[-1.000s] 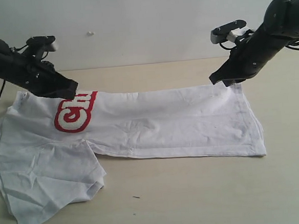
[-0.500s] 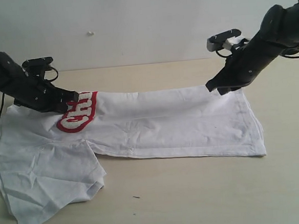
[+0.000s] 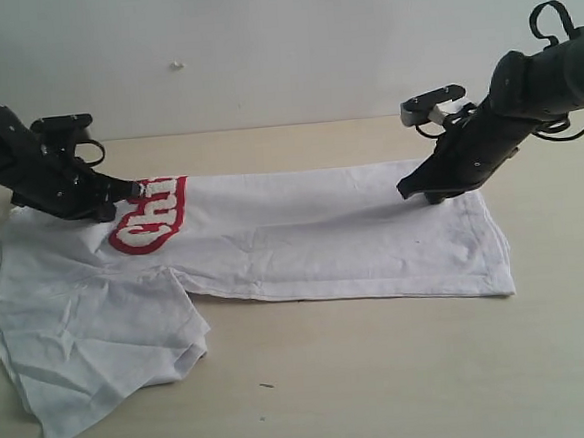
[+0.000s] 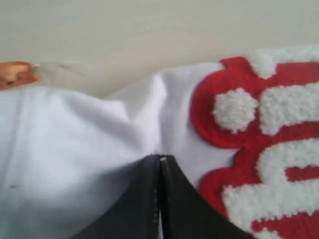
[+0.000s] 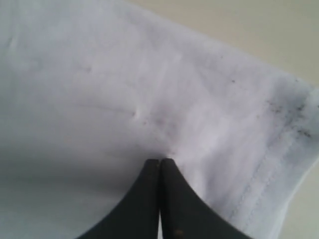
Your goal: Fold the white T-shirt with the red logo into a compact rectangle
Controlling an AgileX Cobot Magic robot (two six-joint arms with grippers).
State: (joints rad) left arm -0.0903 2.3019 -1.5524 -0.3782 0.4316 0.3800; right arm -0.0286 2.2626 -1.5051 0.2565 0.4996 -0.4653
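Note:
The white T-shirt (image 3: pixel 303 238) lies across the table, folded lengthwise, with one sleeve spread at the front left. Part of the red logo (image 3: pixel 152 217) shows at the fold's left end. My left gripper (image 3: pixel 130 190) is low on the shirt's far edge beside the logo, shut and pressing on top of the cloth (image 4: pixel 149 134). In the left wrist view the gripper (image 4: pixel 160 158) sits just left of the logo (image 4: pixel 249 129), and the orange neck tag (image 4: pixel 15 73) shows. My right gripper (image 3: pixel 410 189) is shut and resting on top of the cloth, in from the far edge near the hem. Cloth creases at the right gripper's (image 5: pixel 159 160) tips.
The pale wooden table (image 3: pixel 383 373) runs bare in front of the shirt and behind it up to the white wall (image 3: pixel 260 51). The stitched hem (image 5: pixel 279 149) lies to one side of the right gripper. A small dark speck (image 3: pixel 267 385) lies on the table in front.
Both grippers have come down onto the cloth near the shirt's far edge, the left one also drifting left. The raised fold now lies flatter on the table, and more of the logo shows.

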